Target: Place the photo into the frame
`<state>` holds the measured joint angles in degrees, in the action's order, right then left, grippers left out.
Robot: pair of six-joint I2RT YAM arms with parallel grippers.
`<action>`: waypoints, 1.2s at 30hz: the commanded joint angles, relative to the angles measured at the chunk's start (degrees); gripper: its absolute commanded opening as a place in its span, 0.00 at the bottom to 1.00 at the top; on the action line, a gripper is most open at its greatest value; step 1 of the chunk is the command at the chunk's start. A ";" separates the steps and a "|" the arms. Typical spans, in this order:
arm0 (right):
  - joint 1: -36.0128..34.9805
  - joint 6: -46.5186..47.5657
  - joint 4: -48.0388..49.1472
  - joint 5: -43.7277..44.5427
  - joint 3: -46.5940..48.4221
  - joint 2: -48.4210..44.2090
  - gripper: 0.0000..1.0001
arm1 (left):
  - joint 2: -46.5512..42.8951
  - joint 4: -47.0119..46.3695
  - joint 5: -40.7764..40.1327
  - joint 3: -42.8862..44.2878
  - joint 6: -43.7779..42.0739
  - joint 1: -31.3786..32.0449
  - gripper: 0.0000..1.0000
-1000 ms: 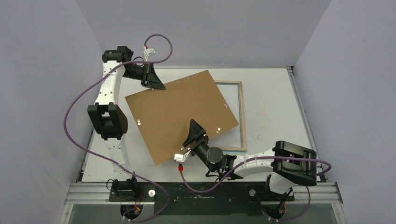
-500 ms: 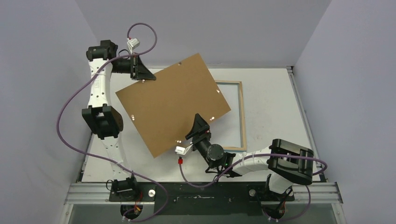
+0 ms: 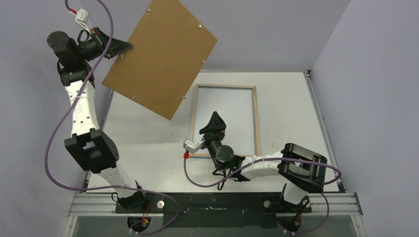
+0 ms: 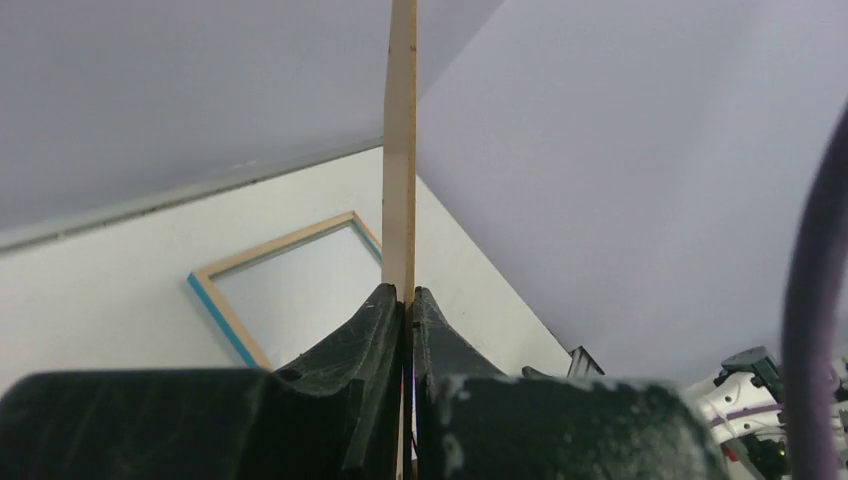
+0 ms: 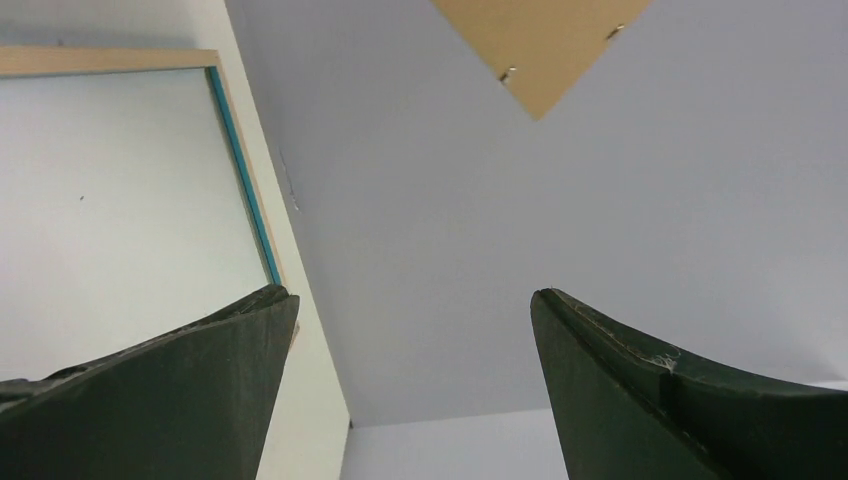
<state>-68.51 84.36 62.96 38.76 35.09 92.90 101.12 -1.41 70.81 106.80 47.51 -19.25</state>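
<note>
**Operator:** What is my left arm doing?

**Spotter:** Your left gripper (image 3: 124, 48) is up high at the far left, well above the table (image 3: 143, 138). Its 2 fingers (image 4: 375, 325) are pinched together on the edge of the brown backing board (image 3: 160, 54). In your left wrist view the board (image 4: 402, 150) shows edge-on, rising straight out of the closed jaws. It hangs tilted in the air with 1 corner pointing down toward the table, and it touches nothing else.

**Operator:** And the frame?

**Spotter:** The frame (image 3: 257, 121) lies flat on the table, right of centre, with its light wooden side up. You can see its blue border along the edge in both wrist views (image 4: 225, 310) (image 5: 240, 170). The area inside it looks pale, and I cannot tell what it is.

**Operator:** Right gripper?

**Spotter:** Your right gripper (image 3: 215, 121) is well above the left part of the frame. Its jaws are spread wide with nothing between them. In your right wrist view, the gap between the fingers (image 5: 230, 340) shows only wall, with the board's lower corner (image 5: 540, 45) overhead.
</note>
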 commanded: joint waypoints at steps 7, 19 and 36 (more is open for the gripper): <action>11.63 -64.52 -40.78 -16.82 28.23 -12.26 0.90 | -5.31 -32.81 5.53 5.69 25.76 -1.24 0.00; 42.05 -128.86 -15.39 -72.35 19.45 -13.61 0.90 | -7.17 -40.28 3.43 1.48 32.73 -1.57 0.00; 35.21 -144.64 13.67 -69.56 17.89 2.33 0.98 | -8.63 -44.87 1.71 -4.30 38.60 -1.50 0.00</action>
<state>-31.57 -61.76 70.50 -33.89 49.04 94.02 95.46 -40.88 77.87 103.11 81.71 -20.36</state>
